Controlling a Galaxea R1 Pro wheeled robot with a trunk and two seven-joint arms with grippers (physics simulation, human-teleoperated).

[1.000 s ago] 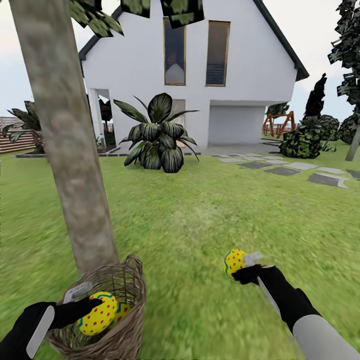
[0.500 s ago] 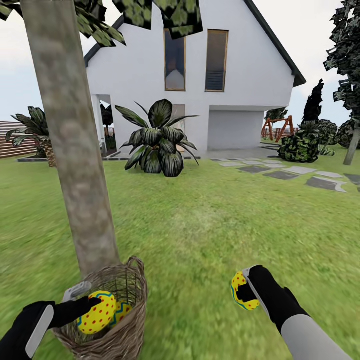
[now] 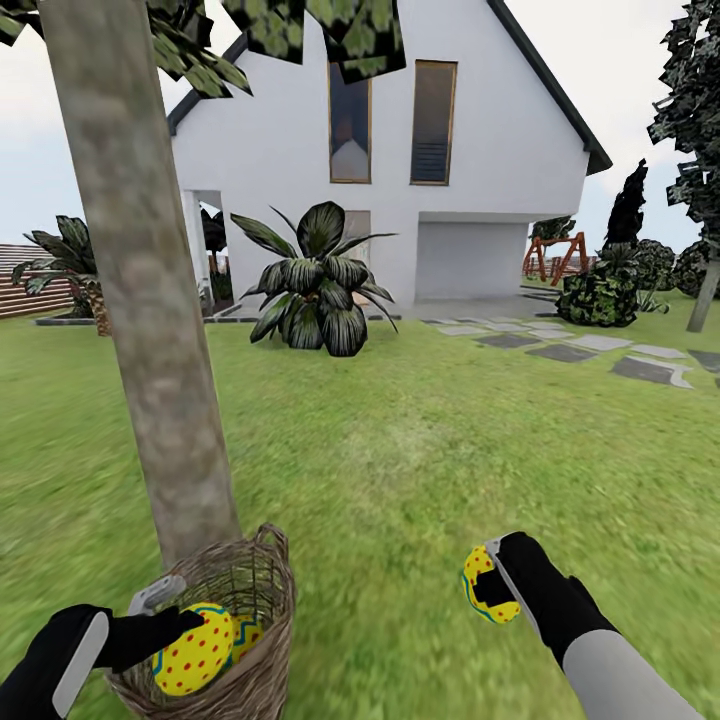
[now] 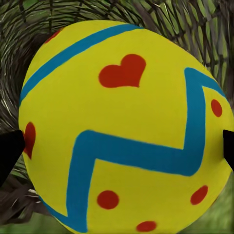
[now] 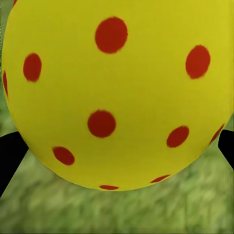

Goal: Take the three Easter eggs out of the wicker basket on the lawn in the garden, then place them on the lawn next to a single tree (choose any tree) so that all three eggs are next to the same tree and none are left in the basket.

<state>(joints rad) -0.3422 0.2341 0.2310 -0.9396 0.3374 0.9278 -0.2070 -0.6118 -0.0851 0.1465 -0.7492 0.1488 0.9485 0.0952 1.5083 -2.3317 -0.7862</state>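
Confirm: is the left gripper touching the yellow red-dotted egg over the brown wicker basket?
Touching. In the left wrist view the black fingertips press both sides of the yellow red-dotted egg; no gap shows.

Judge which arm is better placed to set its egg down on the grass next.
Right, probably. The right gripper already holds its egg over open lawn, while the left gripper's egg hangs over the wicker basket.

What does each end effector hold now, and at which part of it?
Each holds one Easter egg across its sides: the left end effector an egg over the wicker basket, the right end effector another.
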